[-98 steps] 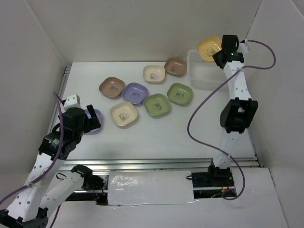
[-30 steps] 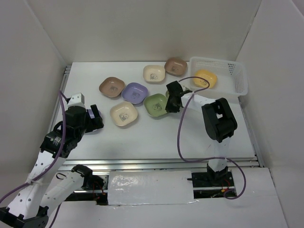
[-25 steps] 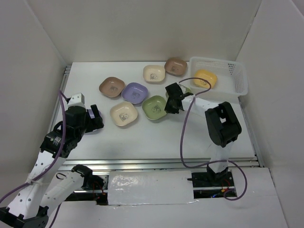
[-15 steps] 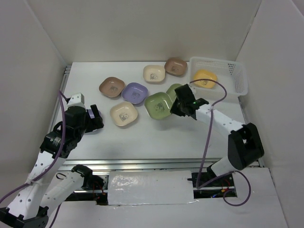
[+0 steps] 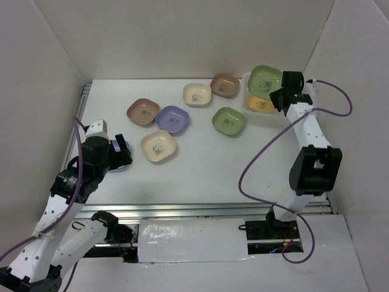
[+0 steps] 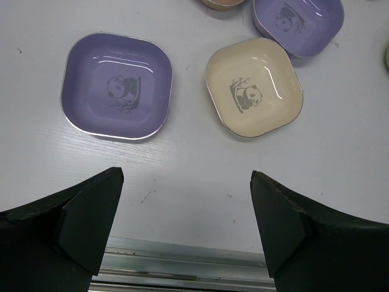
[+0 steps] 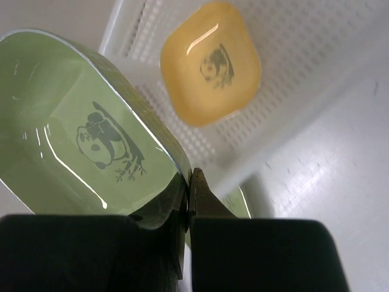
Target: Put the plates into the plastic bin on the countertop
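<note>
We see the right end effector (image 7: 188, 190) shut tight on the rim of a pale green rounded-square plate (image 7: 91, 131) with a dark panda print. Its two fingers pinch one edge, so the plate hangs tilted. In the top view it holds this plate above the far left part of the white perforated plastic bin (image 7: 304, 58), which stands at the far right corner of the flat white surface (image 5: 206, 167). We cannot tell whether the held plate touches the bin's rim. An orange rounded-square plate (image 7: 211, 64) with the same panda print lies flat on the bin's lattice floor. From above, the green plate partly covers it.

The left end effector (image 6: 185, 182) hovers over the near left part of the surface with its fingers spread wide and nothing between them. Just beyond its fingers a lilac rounded-square plate (image 6: 117, 86) and a cream rounded-square plate (image 6: 253, 86) lie flat, near each other but apart.

Five more plates lie on the surface outside the bin:
- a second green plate (image 5: 229, 120) is near the bin's left side
- a second lilac plate (image 5: 172, 118) and a brown rounded-square plate (image 5: 143, 111) are just beside each other, left of centre
- a second cream plate (image 5: 197, 94) and a second brown plate (image 5: 225, 84) are side by side towards the far edge
</note>
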`<state>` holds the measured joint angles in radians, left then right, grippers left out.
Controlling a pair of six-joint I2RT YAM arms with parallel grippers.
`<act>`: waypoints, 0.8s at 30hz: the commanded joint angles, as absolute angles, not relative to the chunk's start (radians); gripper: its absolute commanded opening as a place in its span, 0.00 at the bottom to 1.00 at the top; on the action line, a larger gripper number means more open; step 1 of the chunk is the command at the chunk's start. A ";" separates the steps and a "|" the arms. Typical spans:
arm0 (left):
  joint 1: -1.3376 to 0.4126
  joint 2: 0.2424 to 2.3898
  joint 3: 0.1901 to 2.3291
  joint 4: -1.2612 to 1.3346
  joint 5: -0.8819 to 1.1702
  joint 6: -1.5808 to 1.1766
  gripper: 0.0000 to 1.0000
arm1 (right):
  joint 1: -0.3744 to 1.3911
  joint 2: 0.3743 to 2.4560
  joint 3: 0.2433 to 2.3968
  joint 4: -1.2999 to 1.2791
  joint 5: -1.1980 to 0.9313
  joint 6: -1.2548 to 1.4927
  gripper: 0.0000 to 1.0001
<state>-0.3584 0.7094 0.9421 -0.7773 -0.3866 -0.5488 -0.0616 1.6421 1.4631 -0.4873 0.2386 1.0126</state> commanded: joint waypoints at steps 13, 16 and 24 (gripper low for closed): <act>-0.356 0.727 0.933 -0.733 -0.368 -0.520 0.99 | -0.164 2.147 2.011 -0.732 0.189 1.158 0.07; -0.354 0.727 0.930 -0.732 -0.367 -0.520 0.99 | -0.160 2.183 2.045 -0.729 0.140 1.135 0.29; -0.354 0.719 0.928 -0.729 -0.356 -0.517 0.99 | -0.077 1.996 2.046 -0.730 0.233 1.039 1.00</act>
<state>-0.3584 0.7292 0.9287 -0.7757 -0.3664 -0.5449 -0.1287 2.1555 2.0159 -0.7273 0.1596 1.0992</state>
